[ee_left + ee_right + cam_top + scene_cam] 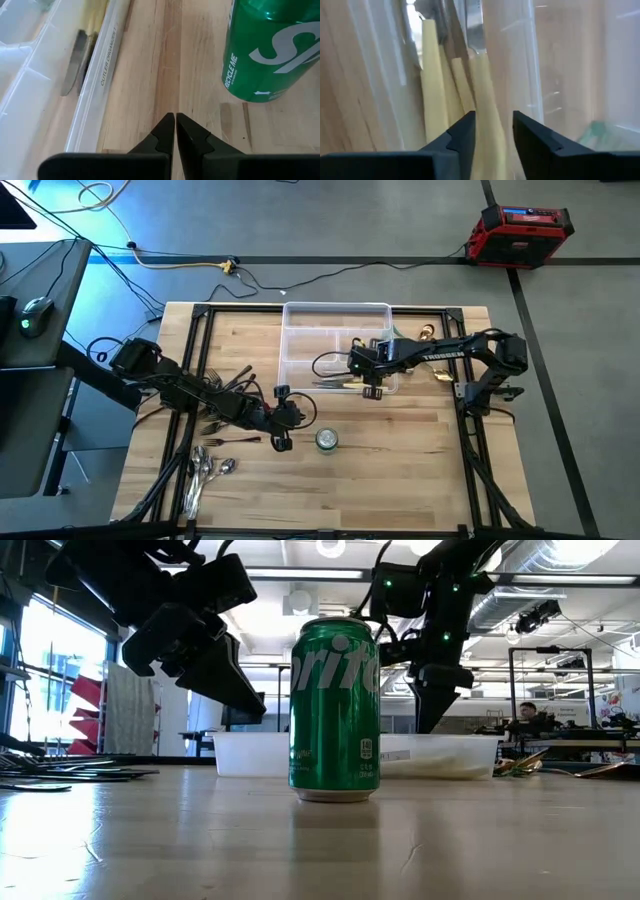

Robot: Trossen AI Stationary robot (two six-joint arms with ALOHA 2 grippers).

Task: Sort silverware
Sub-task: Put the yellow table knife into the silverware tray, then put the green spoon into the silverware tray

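Cream-handled knives (470,95) between parted right jaws, in tray (555,75)

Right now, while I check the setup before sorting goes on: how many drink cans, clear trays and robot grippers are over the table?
Drink can: 1
Clear tray: 1
Grippers: 2, the left gripper near the can and the right gripper over the tray
Total: 4
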